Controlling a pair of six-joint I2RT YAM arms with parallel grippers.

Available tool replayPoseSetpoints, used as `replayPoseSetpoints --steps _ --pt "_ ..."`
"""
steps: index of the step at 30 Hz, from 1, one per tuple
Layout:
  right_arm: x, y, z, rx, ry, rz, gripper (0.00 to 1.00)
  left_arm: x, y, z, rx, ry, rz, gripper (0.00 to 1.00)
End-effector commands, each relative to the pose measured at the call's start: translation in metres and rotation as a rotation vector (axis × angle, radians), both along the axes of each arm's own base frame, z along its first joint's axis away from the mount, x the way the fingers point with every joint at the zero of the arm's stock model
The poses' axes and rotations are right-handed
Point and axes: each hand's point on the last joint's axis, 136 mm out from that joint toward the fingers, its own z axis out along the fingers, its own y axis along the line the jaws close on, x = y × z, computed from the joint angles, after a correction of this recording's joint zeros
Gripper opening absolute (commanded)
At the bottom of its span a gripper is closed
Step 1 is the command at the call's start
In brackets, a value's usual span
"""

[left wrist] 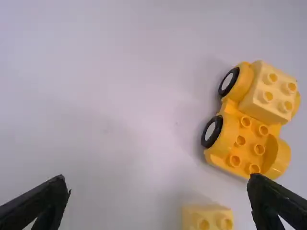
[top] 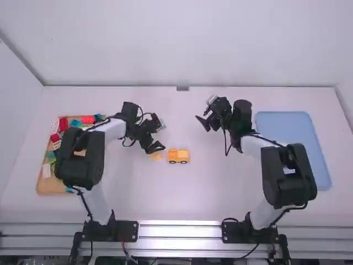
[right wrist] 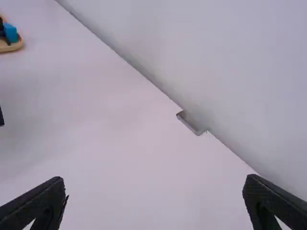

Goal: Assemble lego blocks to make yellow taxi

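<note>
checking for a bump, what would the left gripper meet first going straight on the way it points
Probably the loose yellow block, seen between its open fingers, or the white table beside that block; depth is unclear here.

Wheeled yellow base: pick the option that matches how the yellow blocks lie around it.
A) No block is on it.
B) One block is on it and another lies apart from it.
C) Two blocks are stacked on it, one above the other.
B: a mounted block sits at one end of the wheeled base, whose other end shows bare studs, and a loose block lies apart on the table.
</note>
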Motion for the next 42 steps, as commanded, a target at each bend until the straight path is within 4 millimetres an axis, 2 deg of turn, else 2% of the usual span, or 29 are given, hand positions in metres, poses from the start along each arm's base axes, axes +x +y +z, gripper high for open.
replayPoseSetpoints --steps 1,5,9,10,11,13,14,15,16,17,19,21,23,26,27,29,34,36,38,42 --pt "-0.007 0.010 -0.003 0.003 0.011 0.028 0.98 -0.002 -0.006 0.008 -0.079 -0.010 0.019 0.99" --pt "-0.012 0.022 -0.003 -0.018 -0.015 0.066 0.98 0.003 -0.005 -0.001 -0.120 0.014 0.137 0.99" --pt "-0.018 0.032 -0.006 -0.072 -0.057 0.110 0.98 0.004 -0.001 -0.009 -0.103 -0.013 0.160 1.00" --pt "-0.019 0.035 -0.006 -0.078 -0.059 0.113 0.98 -0.005 0.004 -0.016 -0.091 -0.008 0.143 0.91" --pt "-0.018 0.034 -0.007 -0.082 -0.058 0.103 0.98 -0.009 0.005 -0.016 -0.108 -0.015 0.119 0.87" --pt "-0.016 0.033 -0.008 -0.081 -0.050 0.083 0.98 -0.017 0.004 -0.010 -0.170 -0.047 0.055 0.88" --pt "-0.014 0.031 -0.008 -0.088 -0.050 0.069 0.98 -0.022 0.005 0.002 -0.252 -0.090 0.006 0.92" --pt "-0.014 0.031 -0.008 -0.088 -0.050 0.067 0.98 -0.022 0.005 0.003 -0.261 -0.095 0.002 0.94" --pt "-0.013 0.028 -0.008 -0.088 -0.051 0.061 0.98 -0.023 0.008 0.013 -0.318 -0.127 -0.022 0.99" --pt "-0.013 0.027 -0.008 -0.084 -0.050 0.066 0.98 -0.024 0.013 0.019 -0.356 -0.139 -0.025 0.99" --pt "-0.013 0.026 -0.008 -0.082 -0.050 0.066 0.98 -0.025 0.017 0.018 -0.358 -0.141 -0.022 0.99" --pt "-0.012 0.024 -0.008 -0.083 -0.049 0.061 0.98 -0.039 0.021 0.007 -0.329 -0.139 -0.048 0.99" --pt "-0.012 0.024 -0.008 -0.083 -0.050 0.061 0.98 -0.054 0.012 -0.001 -0.308 -0.180 -0.127 0.99" --pt "-0.012 0.025 -0.007 -0.082 -0.054 0.063 0.98 -0.060 0.007 -0.012 -0.256 -0.207 -0.164 0.99" --pt "-0.012 0.025 -0.007 -0.082 -0.053 0.063 0.98 -0.060 0.011 -0.023 -0.197 -0.187 -0.137 0.98" --pt "-0.012 0.025 -0.007 -0.082 -0.053 0.063 0.98 -0.060 0.016 -0.032 -0.160 -0.158 -0.090 0.94" --pt "-0.012 0.025 -0.007 -0.079 -0.050 0.062 0.98 -0.061 0.031 -0.033 -0.187 -0.197 -0.044 0.89" --pt "-0.011 0.025 -0.006 -0.060 -0.037 0.053 0.98 -0.062 0.035 -0.031 -0.218 -0.217 -0.022 0.91" --pt "-0.011 0.026 -0.006 -0.059 -0.033 0.052 0.98 -0.066 0.028 -0.023 -0.271 -0.288 -0.055 0.95" --pt "-0.012 0.026 -0.006 -0.058 -0.034 0.054 0.98 -0.062 0.022 -0.023 -0.257 -0.316 -0.039 0.95"
